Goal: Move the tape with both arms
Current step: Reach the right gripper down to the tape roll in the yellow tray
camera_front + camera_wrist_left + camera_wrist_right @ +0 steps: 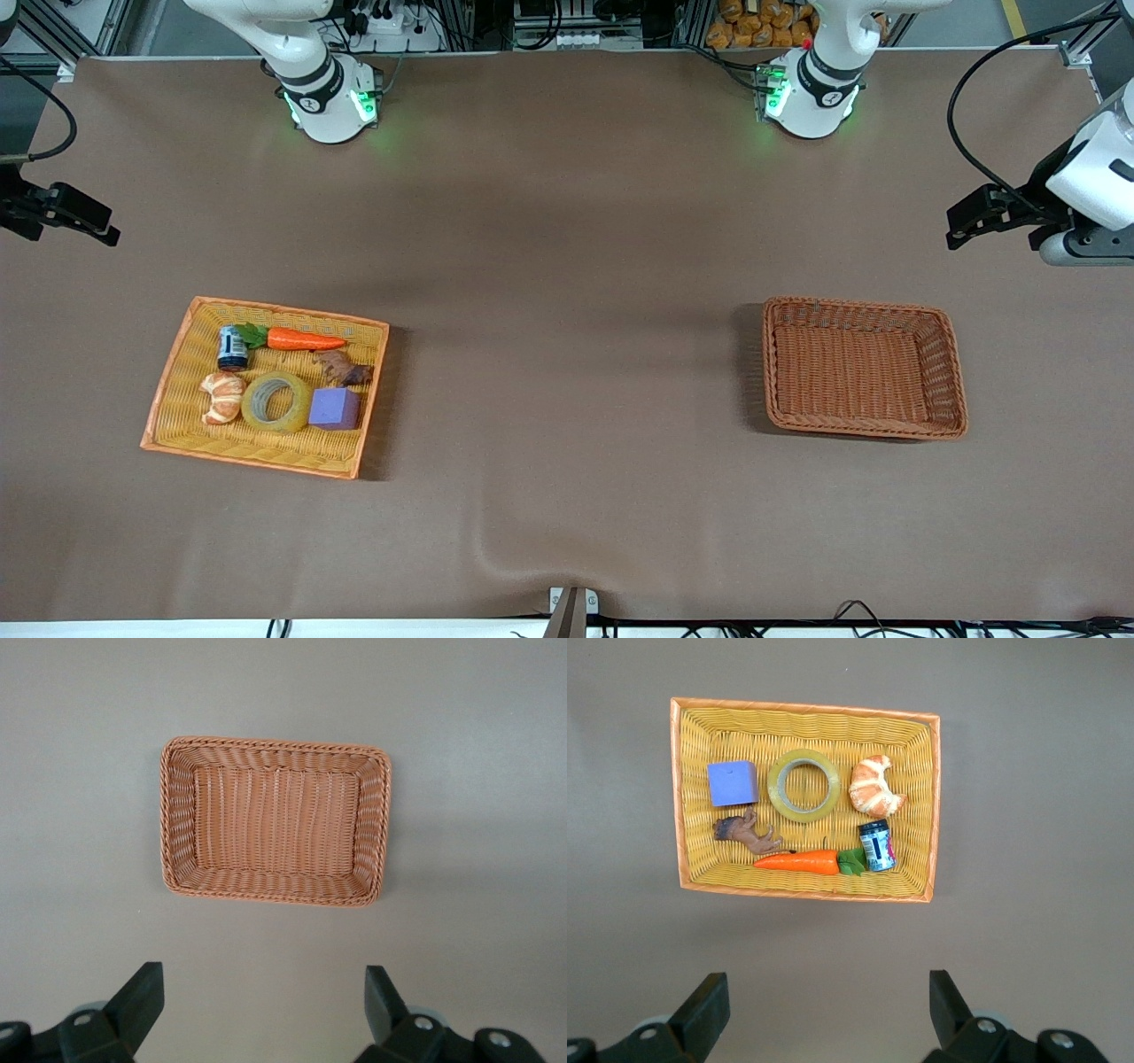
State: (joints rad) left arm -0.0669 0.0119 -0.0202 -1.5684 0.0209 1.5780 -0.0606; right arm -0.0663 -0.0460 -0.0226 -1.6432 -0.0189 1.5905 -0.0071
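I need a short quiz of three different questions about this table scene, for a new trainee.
1. True or false: the tape lies in the yellow tray between the croissant and the purple cube.
2. What does the brown basket hold?
3. Which is open: A left gripper, B right gripper, C both?

Key: 1 true; 2 nothing; 3 C.

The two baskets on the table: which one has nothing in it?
The brown wicker basket at the left arm's end of the table. The yellow tray at the right arm's end holds the tape and other items.
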